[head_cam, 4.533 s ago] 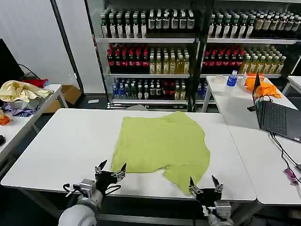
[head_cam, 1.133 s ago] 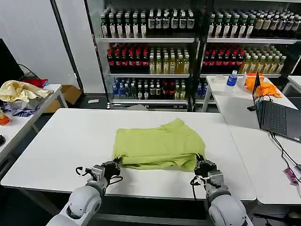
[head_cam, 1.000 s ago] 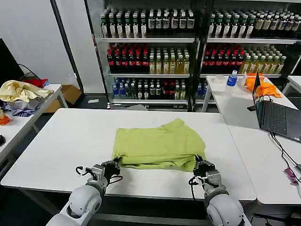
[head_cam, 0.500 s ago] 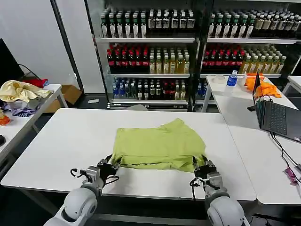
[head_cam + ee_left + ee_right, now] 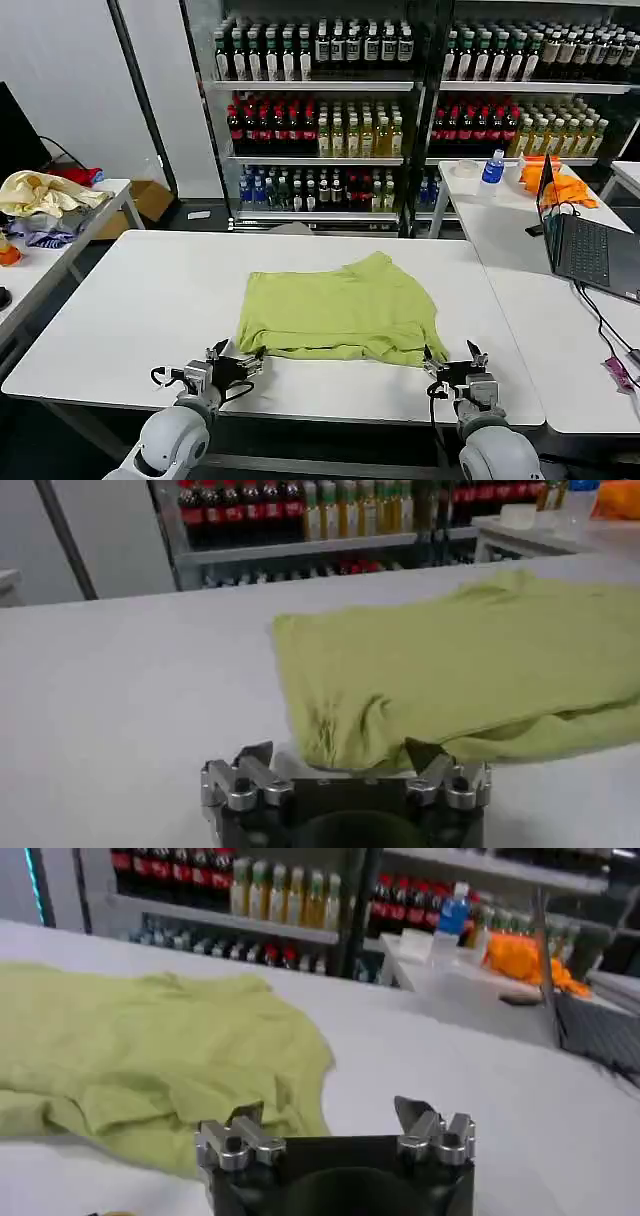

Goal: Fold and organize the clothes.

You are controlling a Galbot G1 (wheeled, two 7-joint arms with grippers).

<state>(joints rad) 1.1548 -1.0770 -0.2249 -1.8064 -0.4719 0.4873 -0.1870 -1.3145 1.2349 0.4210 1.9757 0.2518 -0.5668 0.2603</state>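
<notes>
White surface [image 5: 130,300] spans the work area, drinks shelving [image 5: 400,110] behind it. Second surface on the right carries a laptop [image 5: 590,250], an orange cloth [image 5: 560,185] and a blue-capped bottle [image 5: 492,167]. Side surface on the far left holds a heap of pale yellow and grey clothes [image 5: 45,200].

Lime-green T-shirt [image 5: 335,305] lies centre on the main surface, folded over itself into a wide band. Doubled edge faces the robot, with bunching at both near corners. A rounded bump of fabric sticks up on the far edge. Left wrist view: shirt [image 5: 450,670] is wrinkled at its near corner, just past the tool tips. Right wrist view: shirt [image 5: 140,1048] near corner sits close to one tip.

Left tool [image 5: 232,360] sits just at the shirt's near-left corner, low over the surface, jaws spread wide, holding nothing [image 5: 340,755].

Right tool [image 5: 456,360] sits just off the near-right corner, jaws also wide apart, empty [image 5: 330,1116].
</notes>
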